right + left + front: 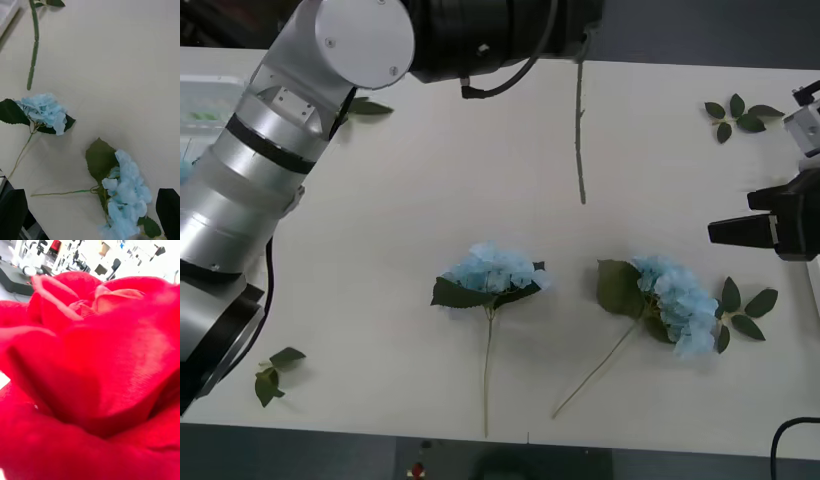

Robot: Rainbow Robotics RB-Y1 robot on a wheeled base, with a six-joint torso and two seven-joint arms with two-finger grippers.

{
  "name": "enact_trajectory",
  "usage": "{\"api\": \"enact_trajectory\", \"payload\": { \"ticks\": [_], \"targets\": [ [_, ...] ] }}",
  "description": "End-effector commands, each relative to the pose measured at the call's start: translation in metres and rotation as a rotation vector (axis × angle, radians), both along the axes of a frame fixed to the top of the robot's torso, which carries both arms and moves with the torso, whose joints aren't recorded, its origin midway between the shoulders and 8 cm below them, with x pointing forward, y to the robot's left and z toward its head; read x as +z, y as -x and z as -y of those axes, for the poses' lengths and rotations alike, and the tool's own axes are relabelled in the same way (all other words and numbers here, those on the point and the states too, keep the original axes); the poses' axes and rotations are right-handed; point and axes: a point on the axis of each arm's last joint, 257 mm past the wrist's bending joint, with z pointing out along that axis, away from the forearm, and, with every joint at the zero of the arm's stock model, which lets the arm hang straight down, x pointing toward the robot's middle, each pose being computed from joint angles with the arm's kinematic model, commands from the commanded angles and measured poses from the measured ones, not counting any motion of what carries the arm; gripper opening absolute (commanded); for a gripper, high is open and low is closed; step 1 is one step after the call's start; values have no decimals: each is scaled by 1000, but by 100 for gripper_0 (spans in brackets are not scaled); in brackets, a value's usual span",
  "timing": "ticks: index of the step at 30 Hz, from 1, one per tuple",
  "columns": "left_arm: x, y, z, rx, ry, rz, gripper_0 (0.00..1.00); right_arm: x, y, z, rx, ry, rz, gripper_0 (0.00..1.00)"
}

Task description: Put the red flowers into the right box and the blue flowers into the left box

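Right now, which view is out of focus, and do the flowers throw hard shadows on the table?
Left wrist view: the red rose sits so close to the lens that its petals are soft and blurred. Front view: the two blue flowers look fairly sharp, with only faint shadows on the table. Right wrist view: even light, weak shadows.

Two blue flowers lie flat on the white counter: one (495,268) near centre, stem toward 6 o'clock; the other (677,300) at its 3 o'clock, stem toward 7 o'clock. A red rose (90,371) fills the left wrist view; its green stem (580,130) hangs at 12 o'clock.
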Motion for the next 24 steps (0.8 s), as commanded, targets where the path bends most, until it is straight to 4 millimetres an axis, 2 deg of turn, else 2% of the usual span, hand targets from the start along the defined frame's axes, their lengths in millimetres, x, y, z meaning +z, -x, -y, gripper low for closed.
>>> {"api": "enact_trajectory", "payload": {
  "ticks": [1,6,14,19,24],
  "targets": [
    [36,5,14,-5,67,-19,0,18,-6,-14,129,-44,112,100],
    [37,7,19,-8,80,-26,0,28,-10,-25,240,-117,176,100],
    [40,9,23,-18,110,-35,0,32,-12,-42,318,-356,45,100],
    [40,9,23,-18,110,-35,0,46,-14,-54,362,-545,-61,100],
    [40,9,23,-18,110,-35,0,58,-27,-61,364,-595,-105,100]
  ]
}}
